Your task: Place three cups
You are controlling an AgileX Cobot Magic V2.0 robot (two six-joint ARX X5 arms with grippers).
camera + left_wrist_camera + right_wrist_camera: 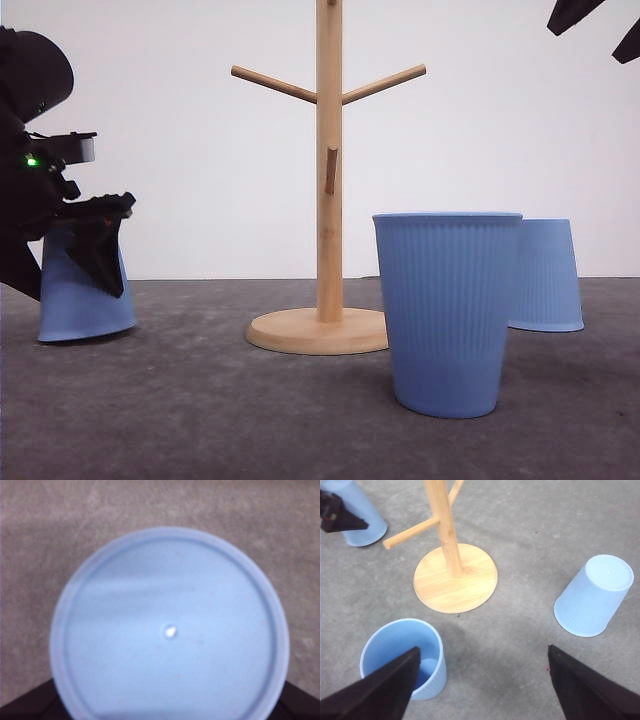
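At the far left of the front view, our left gripper (95,235) sits on the first light-blue ribbed plastic cup (80,300), which stands upside down on the grey matte tabletop (200,400). Its dark fingers lie against the cup's upper wall, but we cannot tell whether they are clamped on it or only around it. The left wrist view looks straight onto that cup's flat base (170,630), its small centre dot near the middle of the frame, so we judge the approach well centred. To do this step well, we should close evenly on the ribbed wall just below the base, lift straight up to clear the tabletop, and keep the cup from tipping as it rises. Moving right, the pale wooden mug tree with a round base and angled pegs (327,200) stands at the centre of the frame; we must swing wide of its pegs. Right of it, low in the frame, the second light-blue cup (447,310) stands upright with its mouth open. Just behind its right edge, the third light-blue cup (545,275) is inverted. In the right wrist view our right gripper (480,690) hangs above the table with its fingers spread apart, holding nothing.
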